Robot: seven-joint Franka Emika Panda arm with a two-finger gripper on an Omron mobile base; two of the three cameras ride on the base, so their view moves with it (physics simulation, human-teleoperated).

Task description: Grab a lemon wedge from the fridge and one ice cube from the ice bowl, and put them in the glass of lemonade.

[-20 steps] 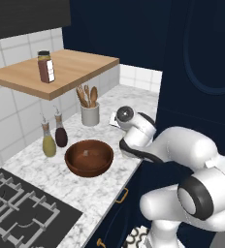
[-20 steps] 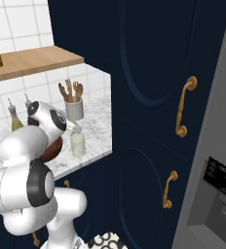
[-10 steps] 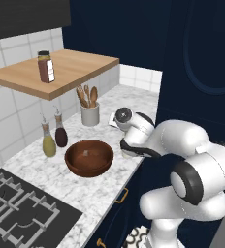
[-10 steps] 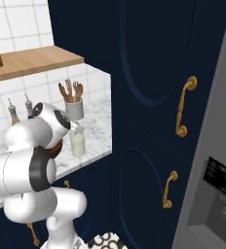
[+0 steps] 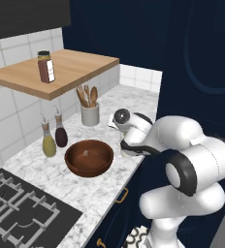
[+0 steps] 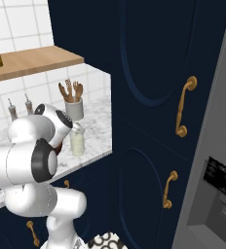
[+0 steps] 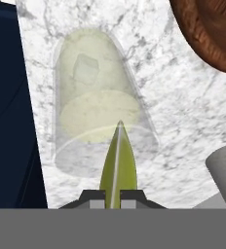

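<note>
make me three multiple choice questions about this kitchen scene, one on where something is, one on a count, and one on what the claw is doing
1. Where does the glass of lemonade stand?
A. on the wooden shelf
B. on the marble counter near its edge
C. inside the bowl

2. How many slim bottles stand beside the ice bowl?
A. two
B. four
C. none

3. What is the claw doing?
A. hanging open with nothing in it
B. gripping a spoon
C. pinching a lemon wedge over the glass

Answers: 1 B, the hand view shows marble all around the glass, with navy cabinet beside it. 2 A, an oil bottle and a dark bottle. 3 C, the wedge rises between the tips, in front of the glass.
</note>
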